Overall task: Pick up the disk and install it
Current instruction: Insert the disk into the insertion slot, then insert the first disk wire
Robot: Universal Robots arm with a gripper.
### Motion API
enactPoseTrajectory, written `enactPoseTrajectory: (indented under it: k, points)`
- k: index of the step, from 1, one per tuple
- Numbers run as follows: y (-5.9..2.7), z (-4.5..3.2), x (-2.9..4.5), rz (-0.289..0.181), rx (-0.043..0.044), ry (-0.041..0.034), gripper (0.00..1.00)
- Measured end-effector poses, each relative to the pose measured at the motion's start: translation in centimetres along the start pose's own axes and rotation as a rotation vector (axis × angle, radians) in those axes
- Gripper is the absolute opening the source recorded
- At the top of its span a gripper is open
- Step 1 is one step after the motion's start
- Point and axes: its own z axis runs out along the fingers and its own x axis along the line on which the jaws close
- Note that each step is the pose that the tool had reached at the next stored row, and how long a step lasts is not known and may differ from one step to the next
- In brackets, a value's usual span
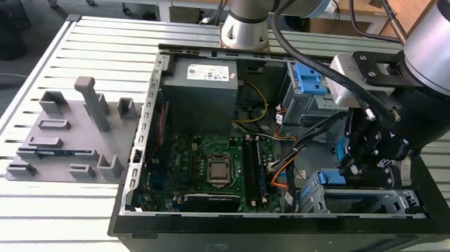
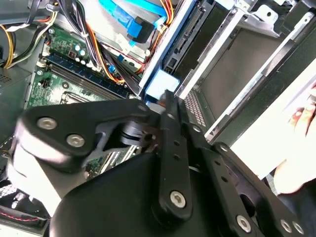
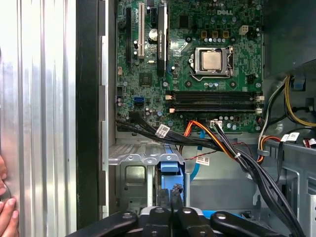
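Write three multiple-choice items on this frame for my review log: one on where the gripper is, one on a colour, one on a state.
1. Where is the black gripper?
A. Over the grey slotted fixture on the table.
B. At the silver metal drive cage.
C. Above the grey power-supply box.

2. What colour is the large circuit board?
A. Green.
B. Red.
C. White.

3. How is the black computer case?
A. Shut, panel on.
B. Standing upright.
C. Lying open, insides exposed.

Answers: 1 B, the first wrist view shows it right at the cage; 2 A, the board is green in the exterior view; 3 C, its insides lie bare to the camera.
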Motion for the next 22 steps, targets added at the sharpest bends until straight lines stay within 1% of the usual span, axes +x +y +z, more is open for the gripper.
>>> enactPoseTrajectory:
  k: [1, 2, 3, 17, 20, 22]
  points:
    - [0.00, 0.01, 0.00, 0.000, -0.0001, 0.0000, 0.13]
    - [0.00, 0.01, 0.00, 0.000, 0.0000, 0.0000, 0.13]
    - [0.00, 0.02, 0.00, 0.000, 0.0000, 0.0000, 0.11]
    - [-0.01, 0.18, 0.00, 0.000, 0.0000, 0.0000, 0.11]
    - [-0.23, 0.19, 0.00, 0.000, 0.0000, -0.0001, 0.11]
    - [-0.68, 0.19, -0.01, 0.000, 0.0000, 0.0000, 0.11]
